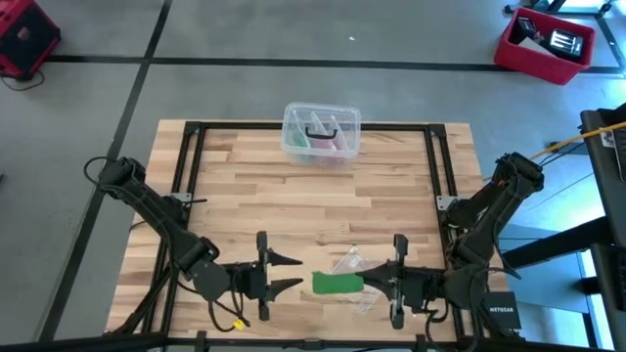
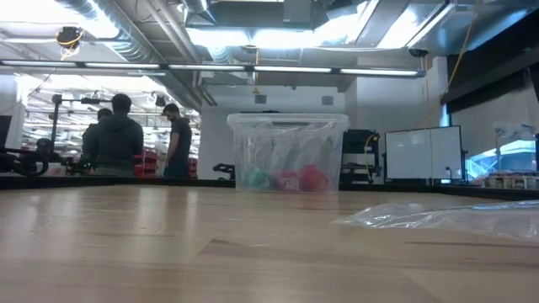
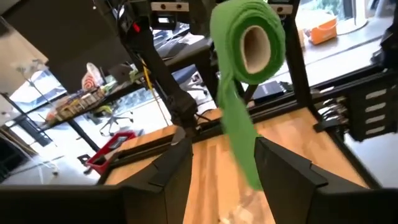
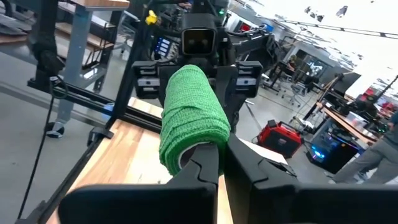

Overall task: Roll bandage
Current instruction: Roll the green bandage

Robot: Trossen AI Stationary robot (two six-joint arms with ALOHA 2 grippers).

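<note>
Overhead, the two arms meet along the near edge of the wooden tabletop, their claws facing one another. The bandage, a bright green fabric roll, lies between them with its long axis running left to right, along the line joining the two claws. The right claw is closed on the right end of the roll; in the right wrist view its fingers pinch the near end of the bandage, whose axis points away from the camera toward the opposite arm. The left claw stands part open, its two fingers spread and apart from the roll's left end. In the left wrist view the bandage presents its hollow open end, and a loose tail of the strip hangs down from the roll between the spread fingers. A crumpled clear plastic bag lies on the tabletop just beside and partly under the roll. A clear plastic box holding pink and dark items sits at the far edge, well apart. At table height, people stand in the room behind.
</note>
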